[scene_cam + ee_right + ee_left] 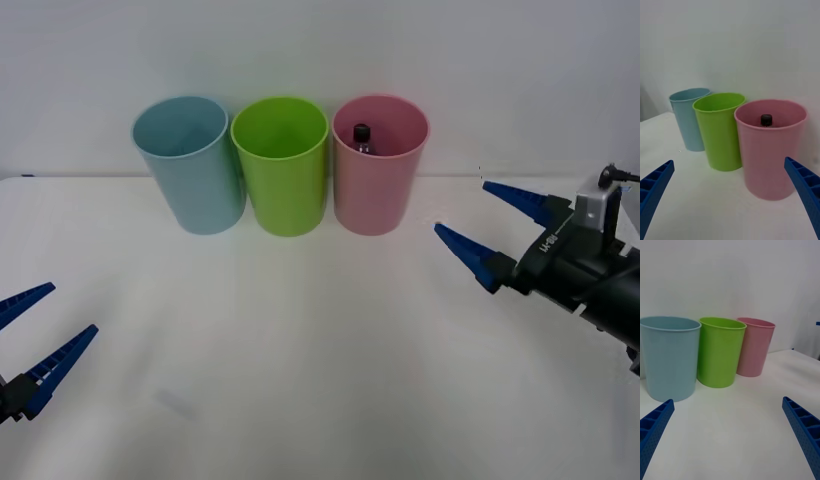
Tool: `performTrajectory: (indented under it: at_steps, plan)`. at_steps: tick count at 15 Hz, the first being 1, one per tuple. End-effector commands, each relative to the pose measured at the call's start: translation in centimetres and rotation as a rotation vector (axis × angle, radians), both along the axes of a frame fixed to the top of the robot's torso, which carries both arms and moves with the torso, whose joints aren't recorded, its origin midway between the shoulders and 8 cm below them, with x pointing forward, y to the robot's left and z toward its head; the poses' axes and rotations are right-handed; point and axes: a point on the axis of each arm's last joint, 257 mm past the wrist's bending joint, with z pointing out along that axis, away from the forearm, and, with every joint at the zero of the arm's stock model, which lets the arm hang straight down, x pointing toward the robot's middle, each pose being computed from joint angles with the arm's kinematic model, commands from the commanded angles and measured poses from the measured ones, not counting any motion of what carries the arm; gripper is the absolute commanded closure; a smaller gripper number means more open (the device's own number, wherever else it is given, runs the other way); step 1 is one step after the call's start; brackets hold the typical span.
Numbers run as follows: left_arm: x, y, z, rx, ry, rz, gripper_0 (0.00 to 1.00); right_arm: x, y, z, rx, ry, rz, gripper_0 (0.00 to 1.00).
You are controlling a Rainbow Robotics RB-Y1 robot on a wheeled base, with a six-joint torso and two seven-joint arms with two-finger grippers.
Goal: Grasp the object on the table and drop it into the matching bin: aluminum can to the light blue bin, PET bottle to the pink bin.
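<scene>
my right gripper (484, 224) hangs over the right side of the table (320, 340), fingers spread wide apart, holding nothing and touching nothing. its tips point toward the pink bin (379, 165), which stands near the table's far edge, a little way off from them. from my right wrist the two blue fingers (655, 187) sit at the corners with the pink bin between them and beyond.

the pet bottle (361, 135) is inside the pink bin, upright or nearly so, its black cap just below the rim and toward the far wall; most of its body is hidden by the bin's wall.

the three bins stand in a row along the far edge: the light blue bin (190, 165) toward the left, the lime green bin (282, 165) in the middle, the pink one to its right, each just beside the next.

my left gripper (35, 335) is over the near left corner of the table, fingers also well apart, empty.
</scene>
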Motion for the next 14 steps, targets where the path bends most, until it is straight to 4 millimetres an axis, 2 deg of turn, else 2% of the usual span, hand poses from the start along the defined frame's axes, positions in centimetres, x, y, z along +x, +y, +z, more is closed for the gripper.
performTrajectory:
  at_steps: [1, 9, 14]
  plan:
    - [0.0, 0.0, 0.0, 0.0, 0.0, 0.0, 0.0, -1.9, -0.5, -1.8, -0.016, 0.029, 0.01, 0.0]
    - [0.0, 0.0, 0.0, 0.0, 0.0, 0.0, 0.0, -6.6, -2.6, -7.3, -0.115, 0.038, -0.013, 0.0]
    - [0.0, 0.0, 0.0, 0.0, 0.0, 0.0, 0.0, -9.5, -3.8, -9.3, -0.102, 0.078, 0.003, 0.0]
